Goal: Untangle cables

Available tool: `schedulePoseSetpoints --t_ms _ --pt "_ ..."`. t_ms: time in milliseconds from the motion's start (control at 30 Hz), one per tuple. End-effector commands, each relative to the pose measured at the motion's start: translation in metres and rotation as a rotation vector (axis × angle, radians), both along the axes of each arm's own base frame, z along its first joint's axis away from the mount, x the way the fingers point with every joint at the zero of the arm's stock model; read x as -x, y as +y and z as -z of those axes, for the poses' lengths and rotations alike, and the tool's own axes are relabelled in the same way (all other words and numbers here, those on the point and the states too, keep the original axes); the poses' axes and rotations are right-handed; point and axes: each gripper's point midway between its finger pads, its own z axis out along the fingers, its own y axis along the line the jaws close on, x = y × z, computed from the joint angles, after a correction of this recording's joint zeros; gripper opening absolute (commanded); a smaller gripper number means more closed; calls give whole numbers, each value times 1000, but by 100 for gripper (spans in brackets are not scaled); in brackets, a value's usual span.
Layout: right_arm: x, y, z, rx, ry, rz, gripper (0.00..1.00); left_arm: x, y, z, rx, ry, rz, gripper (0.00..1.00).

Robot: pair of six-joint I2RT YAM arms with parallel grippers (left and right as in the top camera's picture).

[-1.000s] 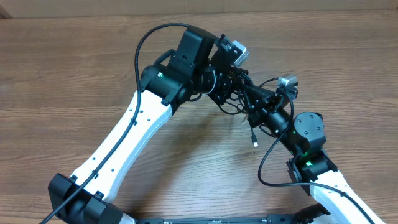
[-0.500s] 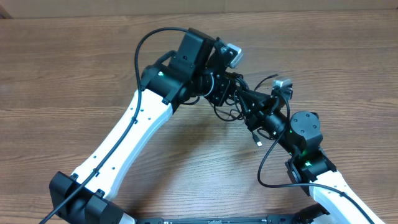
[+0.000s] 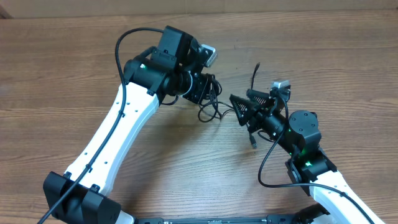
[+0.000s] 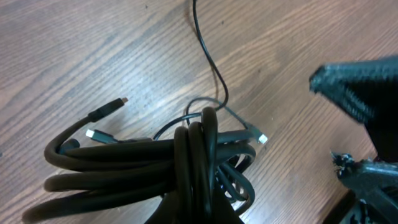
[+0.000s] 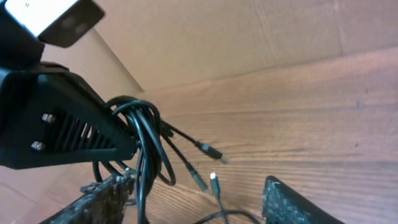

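Far left of the left gripper: white arm, stretched over the wooden table. Left gripper clamped tight on the cables, jaws pinched together around the black bundle. Cables bunched directly at the left gripper, trailing just to its right.

From the left wrist camera: thick black loops laid side by side, crossed in the middle by another loop. Small plugs poking out on the bundle's left, and a silvery tip on its right. One thin cord leading away from the bundle over the wood.

Further right of the left gripper, near but apart from it: right gripper, jaws spread wide, aimed back toward the bundle. From the right wrist camera: both fingers low in view, nothing pinched between them.

Right of the left gripper and nearer the arm bases: one more plug end on a short run of cord.
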Motion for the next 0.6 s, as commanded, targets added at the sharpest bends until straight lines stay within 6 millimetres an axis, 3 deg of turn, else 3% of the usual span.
schedulePoseSetpoints --t_ms 0,267,567 --pt "1 0 -10 -10 -24 -7 69 2 -6 -5 -4 -21 42 4" --pt "13 13 -11 94 -125 -131 63 24 -27 -7 39 7 150 4" --pt "21 20 -3 177 -169 -209 66 31 -36 -6 38 8 179 4"
